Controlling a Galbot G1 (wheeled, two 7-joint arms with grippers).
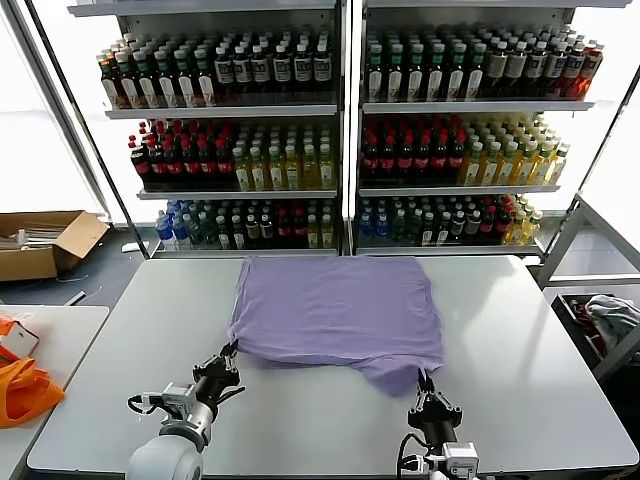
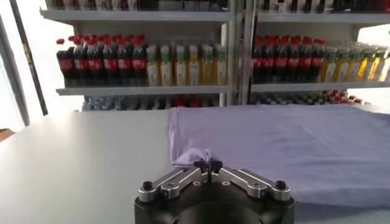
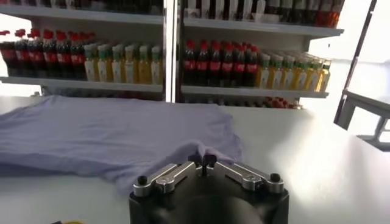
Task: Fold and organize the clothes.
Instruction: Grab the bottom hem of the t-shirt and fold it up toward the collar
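Note:
The lavender T-shirt lies spread on the grey table with its plain side up; no print shows. My left gripper is at the shirt's near left corner, shut on a pinch of the fabric; in the left wrist view the bunched corner sits just past the closed tips. My right gripper is at the near right corner, shut on the fabric; in the right wrist view the shirt edge rises into the tips.
Shelves of bottles stand behind the table. A side table on the left holds an orange fabric item. A cardboard box is on the floor at left. A grey-white cloth heap lies in a bin at right.

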